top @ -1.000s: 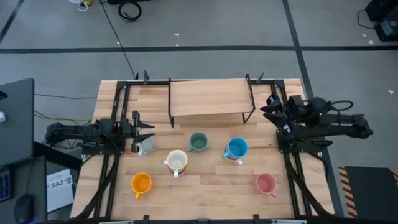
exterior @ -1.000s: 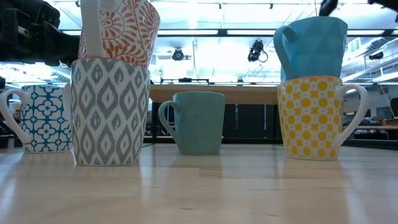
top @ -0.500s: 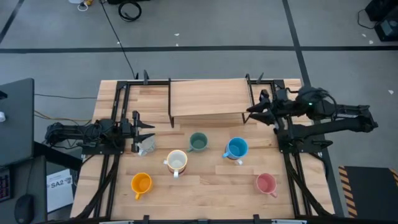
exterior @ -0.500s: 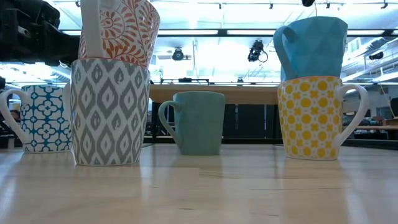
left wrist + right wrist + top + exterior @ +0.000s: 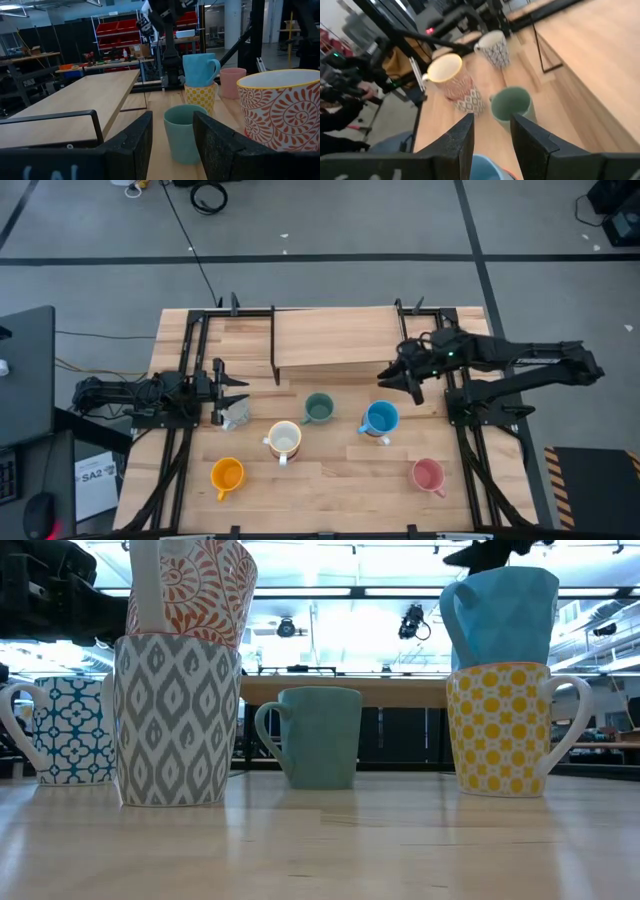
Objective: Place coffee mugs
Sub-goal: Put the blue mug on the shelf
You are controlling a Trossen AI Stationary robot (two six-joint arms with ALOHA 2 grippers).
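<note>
Several mugs stand on the table. A bright blue mug [image 5: 380, 418] sits stacked in a yellow-dotted mug [image 5: 500, 730]. An orange-patterned mug [image 5: 190, 590] sits in a grey-patterned one [image 5: 178, 720]. The dark green mug [image 5: 318, 408], orange mug [image 5: 227, 474], pink mug [image 5: 428, 474] and a blue-patterned white mug [image 5: 70, 730] stand alone. My right gripper [image 5: 395, 380] hangs open in the air, just to the far side of the blue mug and above it. My left gripper [image 5: 238, 388] waits open at the table's left, beside the blue-patterned mug.
A raised wooden shelf [image 5: 335, 335] on a black metal frame spans the far middle of the table, right beside my right gripper. Black arm mounts run along both table sides. Bare wood lies along the near edge between the orange and pink mugs.
My right gripper has swung from over the right arm mount toward the table's left and slightly toward the near edge, ending close by the blue mug. The mugs have stayed in place.
</note>
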